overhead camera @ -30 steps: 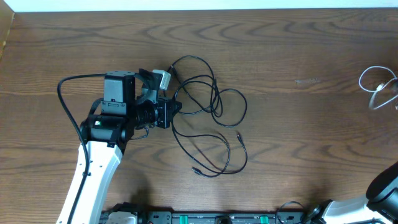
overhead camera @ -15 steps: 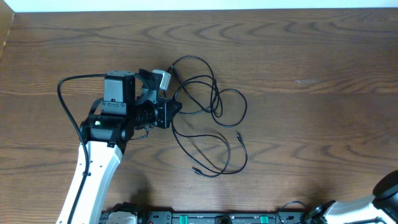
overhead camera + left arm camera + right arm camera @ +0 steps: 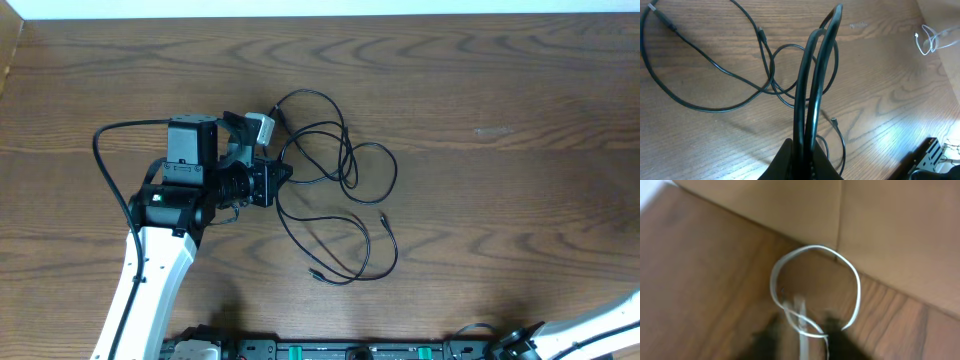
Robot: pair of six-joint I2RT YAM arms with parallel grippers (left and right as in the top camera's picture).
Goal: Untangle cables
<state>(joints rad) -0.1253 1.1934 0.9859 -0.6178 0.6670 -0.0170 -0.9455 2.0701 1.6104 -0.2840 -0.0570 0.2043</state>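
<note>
Several thin black cables (image 3: 335, 190) lie tangled in loops at the table's middle, with plug ends at the lower part (image 3: 384, 217). My left gripper (image 3: 272, 182) is at the tangle's left edge. In the left wrist view it (image 3: 804, 157) is shut on two black cable strands (image 3: 812, 85) that rise from the jaws. The white cable (image 3: 929, 40) hangs far off by the table's right edge and is outside the overhead view. In the blurred right wrist view its loop (image 3: 815, 287) hangs in the air over the wood, and my right gripper (image 3: 802, 340) has dark fingers (image 3: 767, 337) standing apart on either side of a white strand.
A beige wall (image 3: 880, 225) stands just behind the white loop. The right arm (image 3: 610, 330) shows only at the bottom right corner. The left arm's thick black wire (image 3: 105, 165) arcs at the left. Base hardware (image 3: 330, 350) lines the front edge.
The white cable has gone out of the overhead view to the right. The right arm has drawn back toward the bottom right corner. The left arm and the black tangle have not moved.
</note>
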